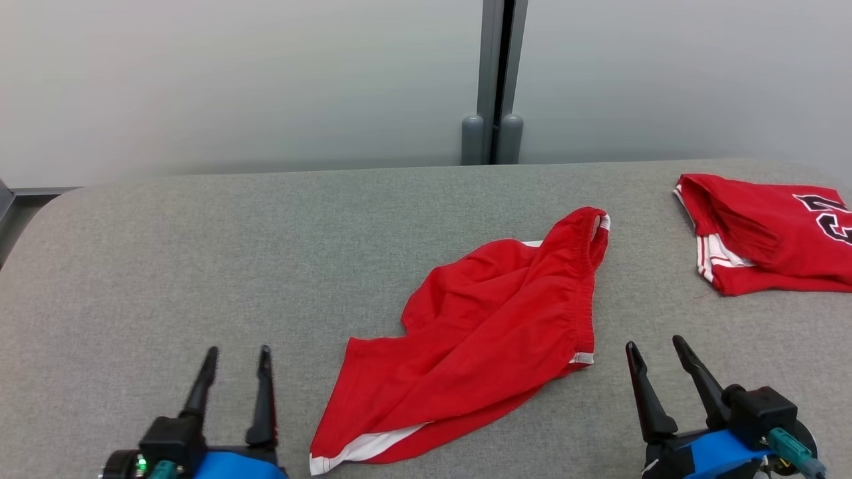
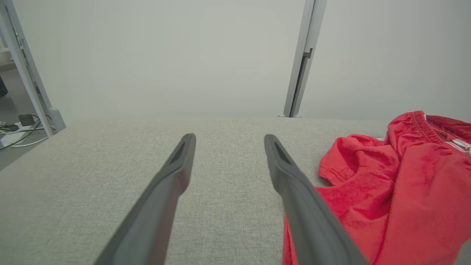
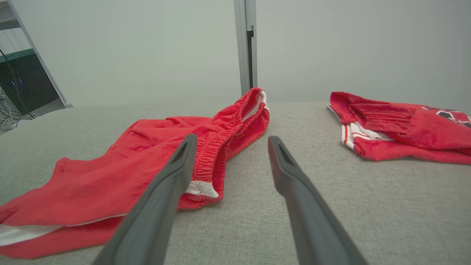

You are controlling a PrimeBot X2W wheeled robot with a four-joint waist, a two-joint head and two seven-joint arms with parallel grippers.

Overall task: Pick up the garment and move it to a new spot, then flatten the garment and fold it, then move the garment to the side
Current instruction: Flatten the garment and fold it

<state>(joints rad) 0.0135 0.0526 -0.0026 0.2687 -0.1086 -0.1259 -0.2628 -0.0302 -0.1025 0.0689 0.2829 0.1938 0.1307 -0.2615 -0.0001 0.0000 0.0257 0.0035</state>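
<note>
Grey woven fabric is stretched over the broad table (image 1: 166, 266), which is backed by pale wall panels (image 1: 266, 80) joined at a grey post (image 1: 494, 80). The garment (image 1: 492, 326), a pair of red shorts with white trim, is seen crumpled near the table's middle, between the two grippers and touched by neither. A folded red jersey (image 1: 765, 246) is set well apart at the far right. The left gripper (image 1: 239, 348) and the right gripper (image 1: 652, 341) are held low at the near edge, jaws spread wide, nothing between them. The pick-up is judged not yet begun. A reach to the cloth is called for next, probably to the gathered waistband (image 1: 589, 293) near the right gripper, where a raised fold could be pinched.
</note>
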